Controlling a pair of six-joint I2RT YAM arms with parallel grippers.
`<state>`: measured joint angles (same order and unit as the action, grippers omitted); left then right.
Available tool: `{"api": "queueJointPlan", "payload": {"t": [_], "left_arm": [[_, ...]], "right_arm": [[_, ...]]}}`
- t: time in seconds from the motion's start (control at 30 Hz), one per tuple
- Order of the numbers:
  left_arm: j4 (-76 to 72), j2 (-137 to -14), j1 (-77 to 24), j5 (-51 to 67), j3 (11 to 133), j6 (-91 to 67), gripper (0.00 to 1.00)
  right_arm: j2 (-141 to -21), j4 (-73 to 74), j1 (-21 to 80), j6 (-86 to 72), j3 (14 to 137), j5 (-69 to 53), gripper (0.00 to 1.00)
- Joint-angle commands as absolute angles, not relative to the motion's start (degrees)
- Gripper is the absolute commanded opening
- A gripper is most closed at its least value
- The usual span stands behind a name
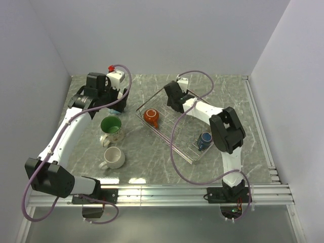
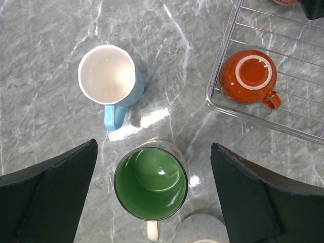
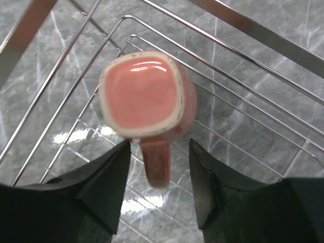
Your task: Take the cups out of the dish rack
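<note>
The wire dish rack (image 1: 188, 156) lies right of centre. An orange-red mug (image 1: 151, 117) sits upside down in its left corner, also in the left wrist view (image 2: 248, 76). A dark blue mug (image 1: 204, 139) sits near its front end. My right gripper (image 1: 176, 106) is open inside the rack (image 3: 212, 55); its fingers (image 3: 109, 174) stand either side of the handle of an upside-down small pinkish mug (image 3: 144, 93), not touching. My left gripper (image 2: 153, 147) is open high above a light blue mug. A floral mug with green inside and a white mug (image 1: 114, 158) stand on the table.
The marble table is closed in by white walls at the back and both sides. A metal rail (image 1: 192, 192) runs along the near edge by the arm bases. The right arm's cable (image 1: 174, 152) loops over the rack.
</note>
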<state>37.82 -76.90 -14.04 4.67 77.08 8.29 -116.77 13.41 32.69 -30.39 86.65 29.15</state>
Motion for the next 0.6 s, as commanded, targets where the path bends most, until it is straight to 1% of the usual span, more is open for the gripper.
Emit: {"api": "queueJointPlan", "payload": {"t": [0.0, 0.1, 0.13, 0.2, 0.23, 0.3, 0.43, 0.57], "left_arm": [[35.59, -77.08, -13.89, 5.8, 78.05, 8.26, 0.99], [36.21, -77.52, -13.89, 6.5, 78.75, 8.26, 0.99], [36.38, -77.52, -13.89, 6.68, 78.92, 8.26, 0.99], [36.65, -77.52, -13.89, 7.2, 79.1, 8.52, 0.99], [36.74, -77.52, -13.89, 7.47, 79.28, 8.61, 0.99], [36.74, -77.78, -13.89, 8.0, 79.63, 8.7, 0.98], [36.74, -78.31, -13.89, 9.93, 81.21, 8.88, 0.95], [38.67, -80.15, -13.89, 14.31, 86.38, 8.88, 0.89]], "right_arm": [[-118.38, 13.45, 31.64, -30.06, 90.87, 28.04, 0.55], [-118.92, 13.63, 31.46, -29.53, 91.06, 29.0, 0.4], [-118.57, 13.19, 31.38, -29.01, 90.18, 29.0, 0.28], [-117.51, 12.04, 31.38, -28.57, 89.3, 28.92, 0.17], [-116.99, 11.95, 31.38, -28.04, 88.77, 28.39, 0.06], [-115.06, 11.25, 31.47, -27.43, 88.16, 27.43, 0.0], [-109.09, 9.06, 31.46, -26.55, 84.83, 25.14, 0.0], [-98.91, 3.19, 31.38, -25.49, 80.52, 19.89, 0.0]]}}
